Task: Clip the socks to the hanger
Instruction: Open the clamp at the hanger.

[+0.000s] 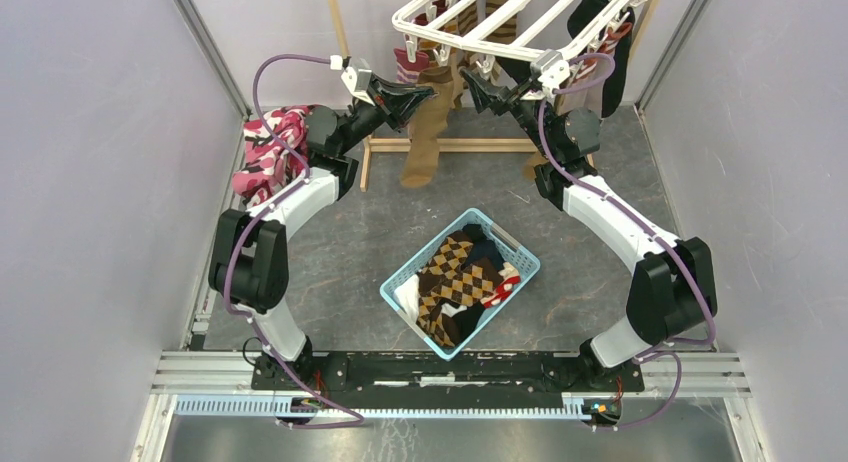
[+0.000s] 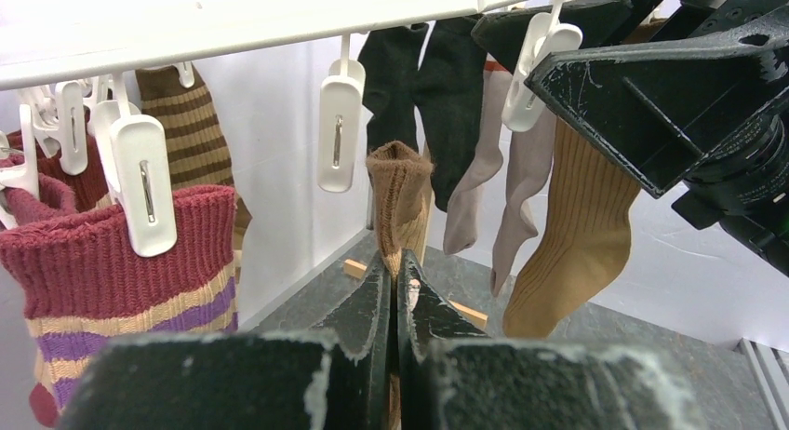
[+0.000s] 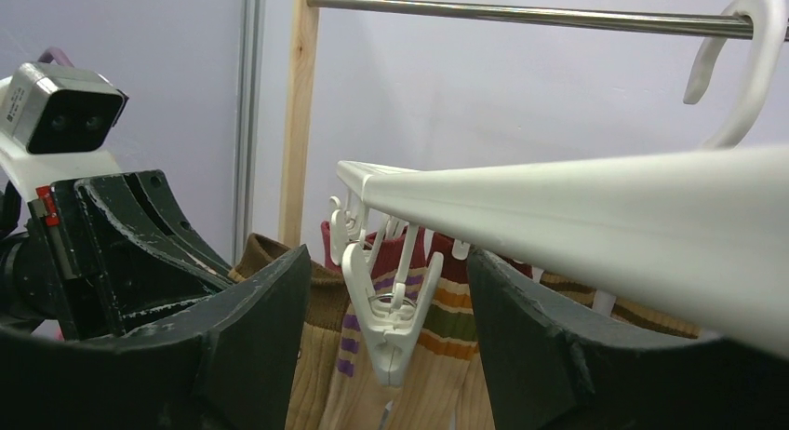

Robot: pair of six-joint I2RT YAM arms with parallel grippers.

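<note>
now left jaws clench the tan sock, right jaws spread around a white clip.

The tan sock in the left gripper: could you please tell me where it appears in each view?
Top external: top centre, tan sock hanging below the hanger.
Left wrist: centre, above the left gripper.
Right wrist: low, left of the clip.
Shared landmark: the hanger.

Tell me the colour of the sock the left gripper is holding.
Tan, ribbed; the sock in the left gripper shows best in the left wrist view.
</note>
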